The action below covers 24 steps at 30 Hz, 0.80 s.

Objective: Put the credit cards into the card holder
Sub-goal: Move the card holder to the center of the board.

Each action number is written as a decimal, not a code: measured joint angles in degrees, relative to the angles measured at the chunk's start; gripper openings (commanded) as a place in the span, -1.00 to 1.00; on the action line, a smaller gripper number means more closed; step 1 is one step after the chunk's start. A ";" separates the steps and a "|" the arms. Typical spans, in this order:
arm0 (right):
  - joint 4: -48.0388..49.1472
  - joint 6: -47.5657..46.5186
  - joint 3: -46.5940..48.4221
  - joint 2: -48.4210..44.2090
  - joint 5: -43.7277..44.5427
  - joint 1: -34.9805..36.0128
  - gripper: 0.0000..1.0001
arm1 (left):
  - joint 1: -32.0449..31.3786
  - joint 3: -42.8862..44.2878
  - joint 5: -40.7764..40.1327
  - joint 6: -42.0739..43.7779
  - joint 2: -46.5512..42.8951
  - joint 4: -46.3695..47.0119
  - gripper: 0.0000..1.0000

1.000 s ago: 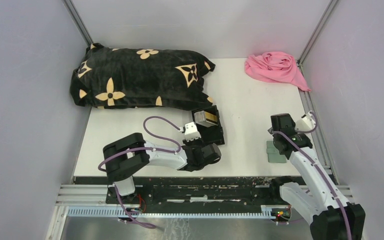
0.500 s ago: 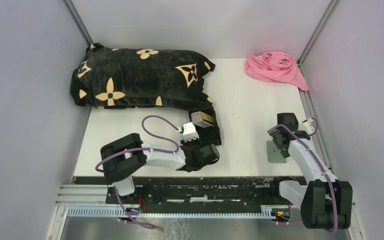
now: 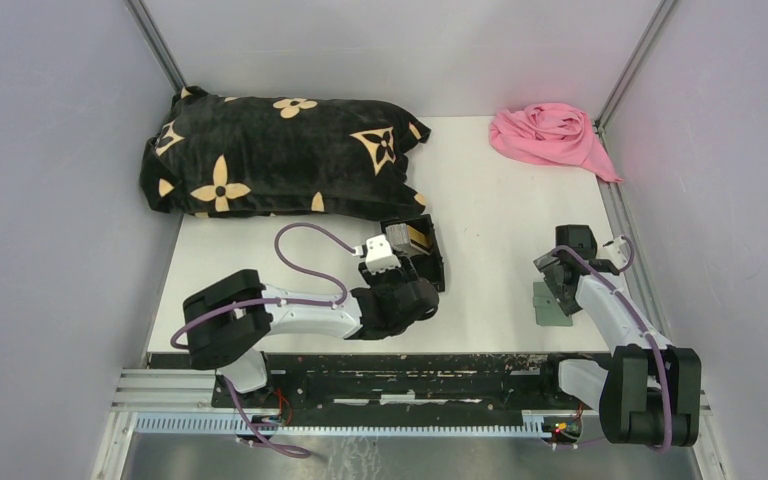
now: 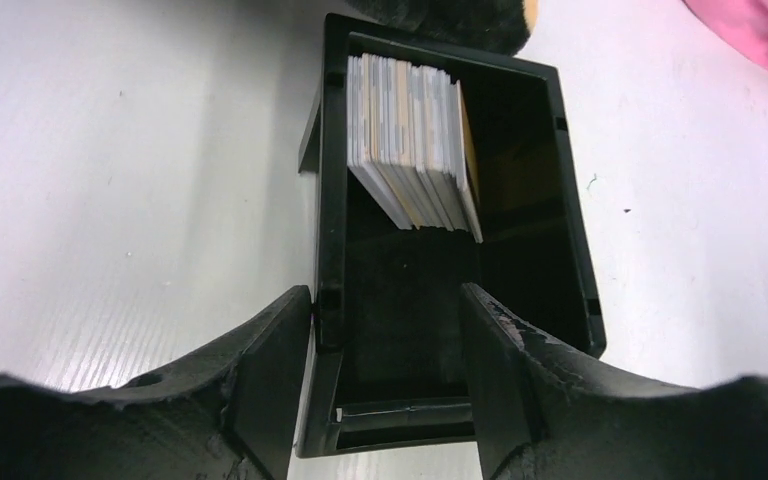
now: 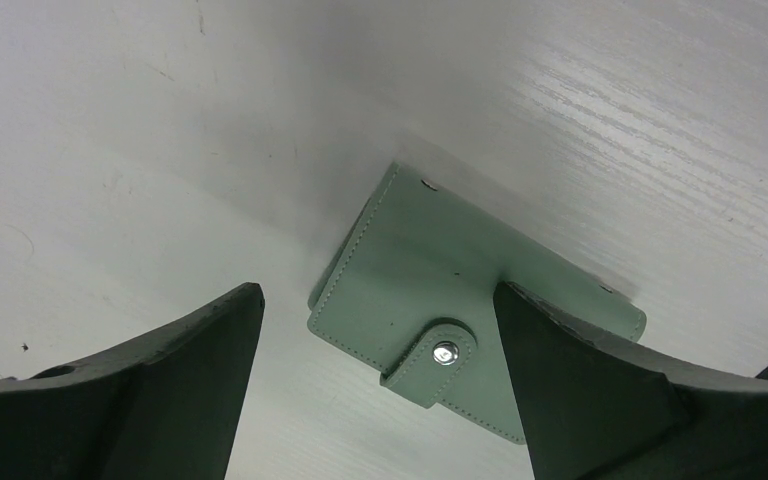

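The credit cards [image 4: 410, 130] stand on edge as a small stack at the far end of a black open-topped box [image 4: 570, 200]. They also show in the top view [image 3: 408, 237]. My left gripper [image 4: 385, 300] is open at the box's near end, its left finger outside the left wall and its right finger over the inside. The sage-green card holder [image 5: 430, 270] lies shut on the table with its tab snapped. It also shows in the top view [image 3: 550, 303]. My right gripper [image 5: 380, 310] is open and empty just above it, one finger over its right part.
A black pillow with tan flowers [image 3: 280, 155] lies at the back left, close behind the black box [image 3: 430, 265]. A pink cloth [image 3: 550, 135] sits in the back right corner. Grey walls close both sides; the right wall is near the card holder.
My left arm has shifted its elbow left and raised and opened its gripper at the box's near end. My right arm has folded back, its gripper staying over the card holder.
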 measured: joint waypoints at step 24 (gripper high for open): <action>-12.52 0.52 1.20 -8.90 -0.39 -0.31 0.89 | -2.21 -5.25 -0.04 15.56 -6.54 18.18 0.30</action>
